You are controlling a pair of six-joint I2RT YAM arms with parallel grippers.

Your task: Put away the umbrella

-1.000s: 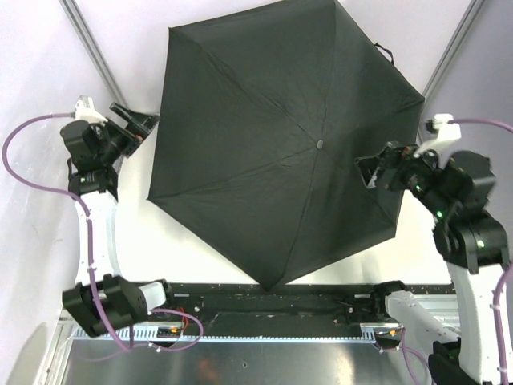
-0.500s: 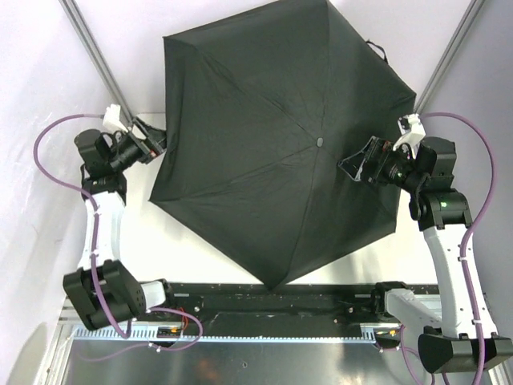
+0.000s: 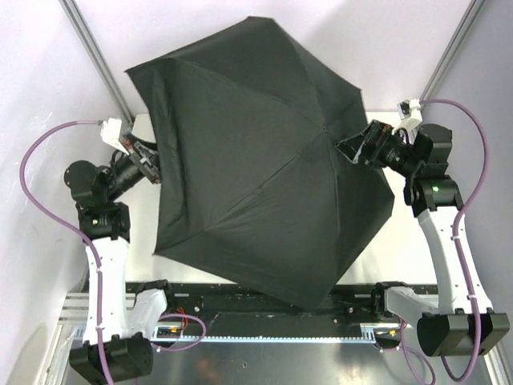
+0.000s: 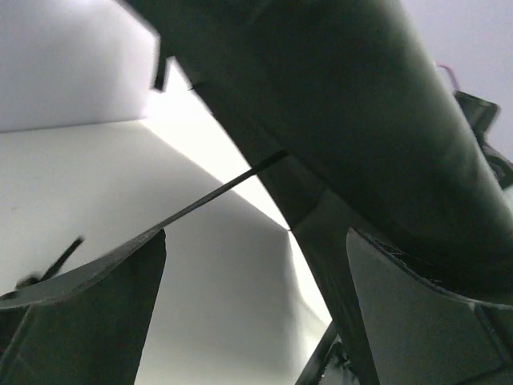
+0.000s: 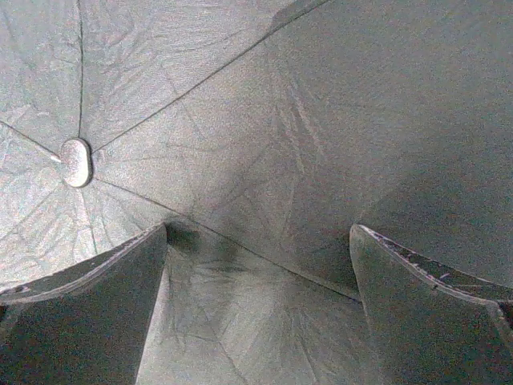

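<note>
The umbrella (image 3: 256, 168) stands open, its black canopy tilted and covering most of the table in the top view. My left gripper (image 3: 146, 160) is at the canopy's left edge and is open. In the left wrist view the umbrella (image 4: 361, 120) looms above and to the right of the left gripper (image 4: 256, 321), with a thin rib crossing the gap and nothing between the fingers. My right gripper (image 3: 353, 149) is open, just right of the central cap (image 3: 325, 128). The right wrist view is filled with umbrella (image 5: 304, 120) fabric, the cap (image 5: 76, 163) at left, the right gripper (image 5: 256, 313) close against the cloth.
Two slanted metal posts rise at the back left (image 3: 96, 56) and back right (image 3: 453, 48) in front of white walls. A black rail (image 3: 353, 298) runs along the near edge between the arm bases. White table surface (image 3: 138, 233) shows left of the canopy.
The canopy has tipped and shifted left, its left side now higher. My left gripper has come up at that edge. My right gripper has moved down toward the cap.
</note>
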